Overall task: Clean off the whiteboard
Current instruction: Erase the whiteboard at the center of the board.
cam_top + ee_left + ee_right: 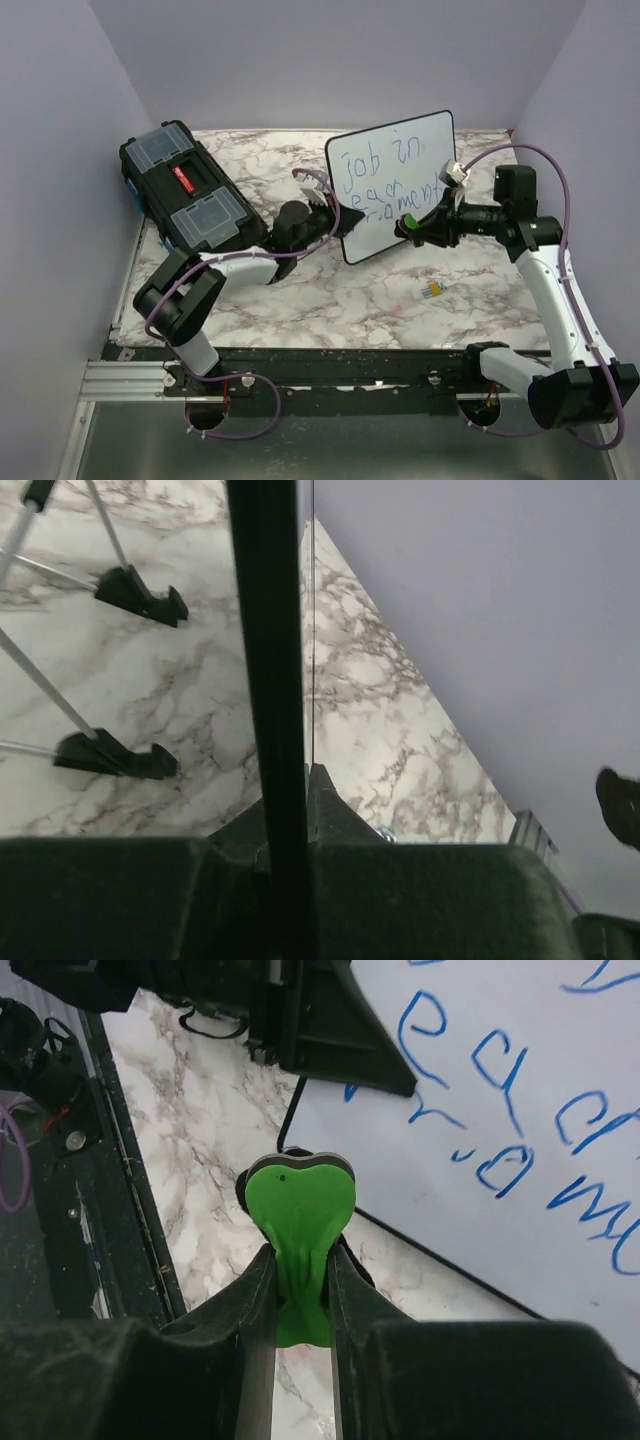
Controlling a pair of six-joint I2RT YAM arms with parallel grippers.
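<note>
- The right gripper (300, 1260) is closed tight on the stem of a green eraser (300, 1195), with one finger pressed against each side of it.
- The eraser's rounded head points at the lower left part of the whiteboard (395, 185). Whether it touches the surface cannot be told.
- The left gripper (287, 810) is clamped on the whiteboard's left edge, and the thin black frame (265, 630) runs straight up between its fingers.
- The whiteboard stands tilted near the middle of the marble table (330, 300), toward the back, between the two arms. Blue handwriting covers its face.
- A black toolbox (185, 190) lies at the table's left side, apart from the board.
- A small yellow object (433, 290) lies on the table in front of the board.
</note>
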